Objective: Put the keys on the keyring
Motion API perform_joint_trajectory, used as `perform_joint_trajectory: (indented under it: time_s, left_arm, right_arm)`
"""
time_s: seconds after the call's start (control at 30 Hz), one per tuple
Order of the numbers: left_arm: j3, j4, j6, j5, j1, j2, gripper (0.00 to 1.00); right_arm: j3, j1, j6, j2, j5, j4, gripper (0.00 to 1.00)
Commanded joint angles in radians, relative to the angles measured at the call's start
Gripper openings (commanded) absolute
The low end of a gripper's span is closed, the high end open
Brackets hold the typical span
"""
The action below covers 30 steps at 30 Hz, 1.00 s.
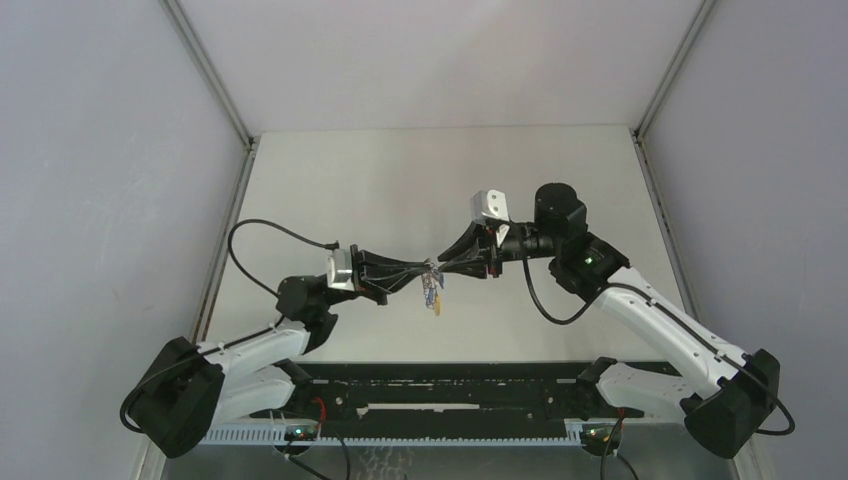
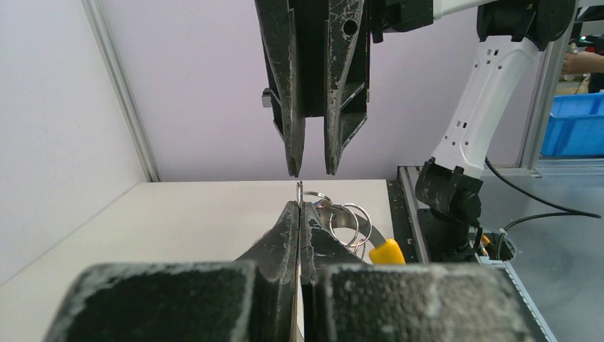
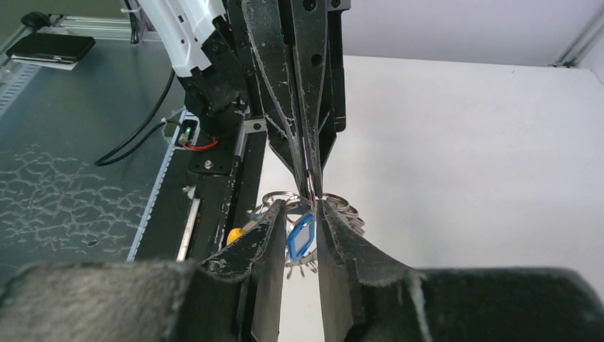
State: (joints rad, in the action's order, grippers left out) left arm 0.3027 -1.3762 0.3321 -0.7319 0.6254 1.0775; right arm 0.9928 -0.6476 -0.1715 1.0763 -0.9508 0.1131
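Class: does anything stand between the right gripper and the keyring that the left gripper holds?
Nothing visible. The right gripper, jaws slightly apart, faces the keyring clamped in the left gripper, with only air between.

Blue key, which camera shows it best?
The right wrist view: the blue key shows large and sharp in the gap of the open right end effector. The top view shows only a tiny blue speck. The left wrist view shows loops of the keyring, but the key is hidden.
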Motion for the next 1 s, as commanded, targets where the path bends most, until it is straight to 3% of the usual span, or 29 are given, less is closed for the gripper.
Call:
perform_joint_trajectory:
  time_s: [0.0,0.57,0.83,0.97]
  left_arm:
    - [0.024,-0.074,0.016,0.014,0.004,-0.016,0.0]
    - [0.031,-0.076,0.015,0.008,0.021,-0.041,0.0]
    - [0.04,-0.075,0.024,-0.002,0.03,-0.036,0.0]
    - [0.04,-0.075,0.032,-0.008,0.03,-0.02,0.0]
  right_arm:
    - [0.012,0.008,0.043,0.02,-0.057,-0.088,0.21]
    - [0.012,0.009,0.009,0.087,-0.132,-0.098,0.15]
    - [0.012,0.007,-0.004,0.091,-0.172,-0.116,0.08]
    - [0.014,0.008,-0.025,0.086,-0.186,-0.115,0.0]
